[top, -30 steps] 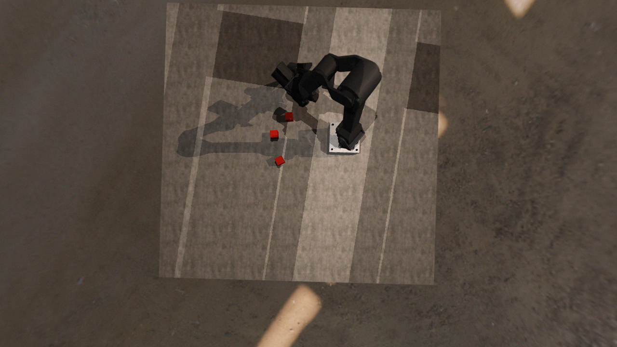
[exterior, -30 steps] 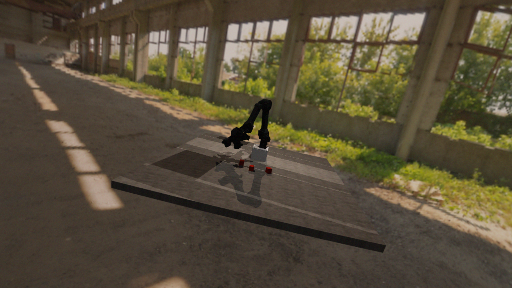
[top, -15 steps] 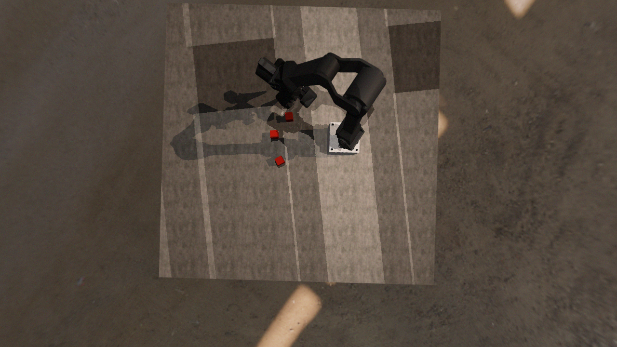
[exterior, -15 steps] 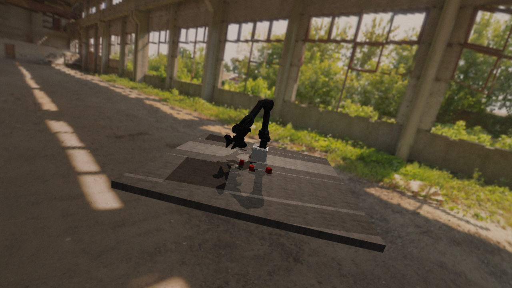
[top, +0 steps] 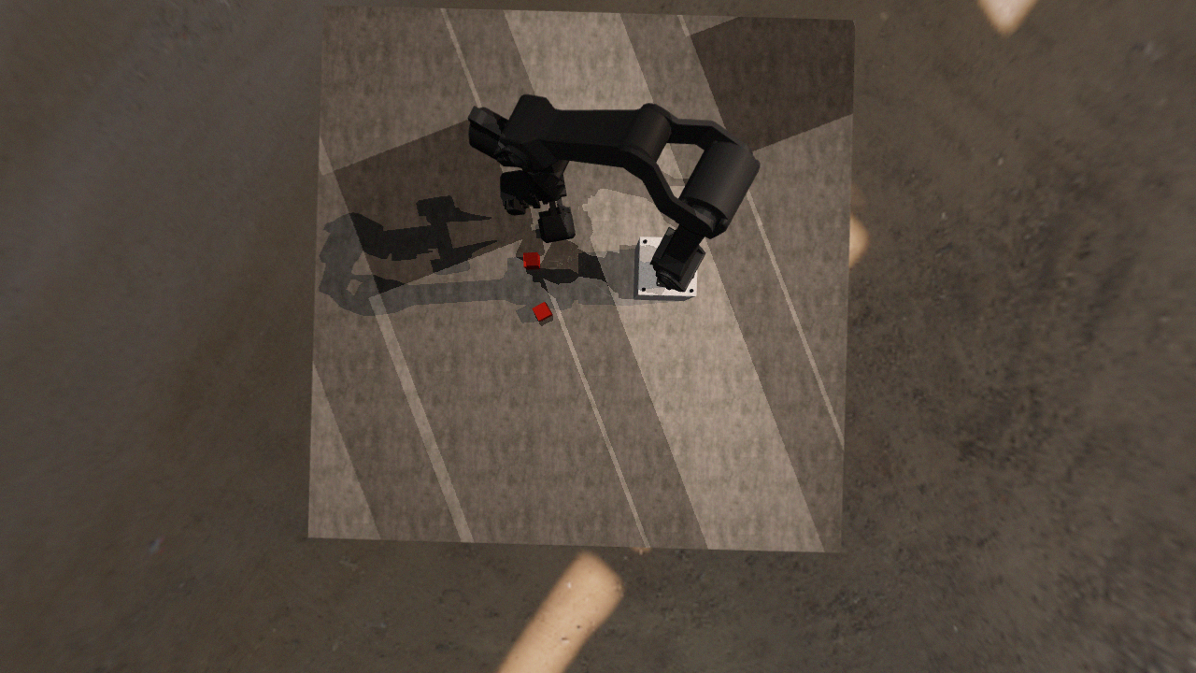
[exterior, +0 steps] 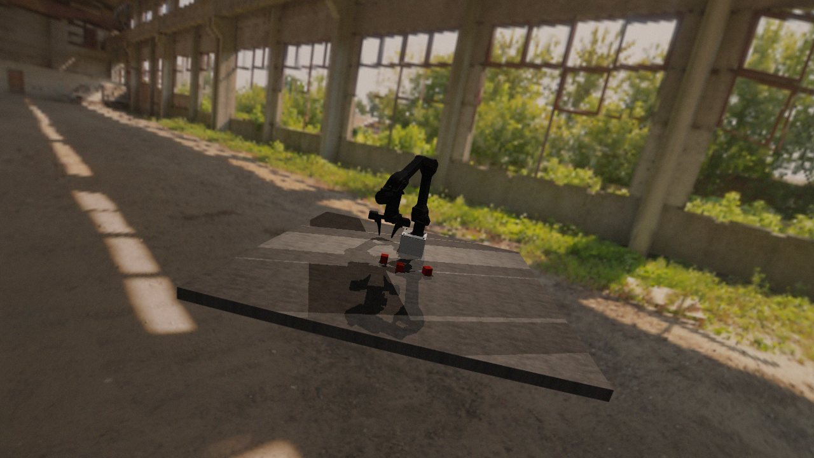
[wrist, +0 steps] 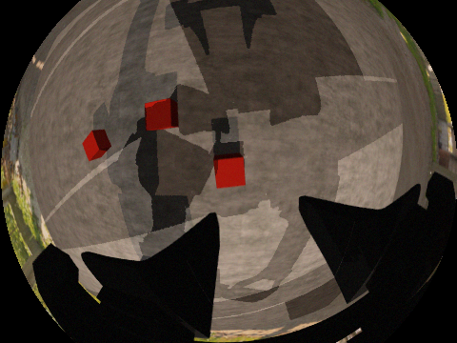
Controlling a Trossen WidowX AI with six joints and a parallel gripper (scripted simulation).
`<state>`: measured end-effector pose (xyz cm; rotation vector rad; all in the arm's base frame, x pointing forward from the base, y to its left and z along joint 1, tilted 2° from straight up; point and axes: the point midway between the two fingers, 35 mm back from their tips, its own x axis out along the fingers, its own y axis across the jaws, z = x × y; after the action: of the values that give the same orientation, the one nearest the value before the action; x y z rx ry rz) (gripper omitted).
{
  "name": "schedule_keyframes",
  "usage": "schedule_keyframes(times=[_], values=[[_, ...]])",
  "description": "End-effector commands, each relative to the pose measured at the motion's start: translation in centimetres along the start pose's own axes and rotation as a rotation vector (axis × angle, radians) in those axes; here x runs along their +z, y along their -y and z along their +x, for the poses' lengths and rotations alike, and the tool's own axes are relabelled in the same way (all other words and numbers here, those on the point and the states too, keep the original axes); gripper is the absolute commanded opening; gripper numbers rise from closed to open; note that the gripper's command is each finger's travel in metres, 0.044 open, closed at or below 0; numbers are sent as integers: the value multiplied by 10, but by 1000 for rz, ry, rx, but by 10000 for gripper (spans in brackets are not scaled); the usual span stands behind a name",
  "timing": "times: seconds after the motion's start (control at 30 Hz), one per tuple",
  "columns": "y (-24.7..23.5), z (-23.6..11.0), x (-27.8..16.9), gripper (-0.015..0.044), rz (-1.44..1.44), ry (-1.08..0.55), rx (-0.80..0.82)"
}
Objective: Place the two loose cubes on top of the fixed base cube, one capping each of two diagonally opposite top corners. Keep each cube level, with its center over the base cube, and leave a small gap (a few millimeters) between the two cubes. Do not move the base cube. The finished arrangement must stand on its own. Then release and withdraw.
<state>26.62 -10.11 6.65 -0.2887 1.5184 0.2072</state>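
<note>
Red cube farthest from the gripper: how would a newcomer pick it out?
Find the arm's white base plate on the grey platform. Three red cubes line up beside it; this cube is the end one farthest from the gripper, turned askew unlike its neighbours.

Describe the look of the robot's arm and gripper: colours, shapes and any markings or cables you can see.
The arm is matt black all over, built of rounded, chunky links with cylindrical joints. It stands on a pale grey square base plate with corner bolts. The gripper has two black, pointed, wedge-shaped fingers. No cables or markings show.
</note>
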Motion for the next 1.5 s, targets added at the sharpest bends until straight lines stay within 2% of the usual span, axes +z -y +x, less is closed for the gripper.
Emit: schedule_keyframes(times=[0.0, 0.17, 0.4, 1.47], values=[[-10, -8, 4, 265, 76, 18, 54], [-10, -7, 4, 265, 76, 18, 54], [-13, 52, 5, 265, 76, 17, 54], [-16, 99, 5, 265, 76, 17, 54]])
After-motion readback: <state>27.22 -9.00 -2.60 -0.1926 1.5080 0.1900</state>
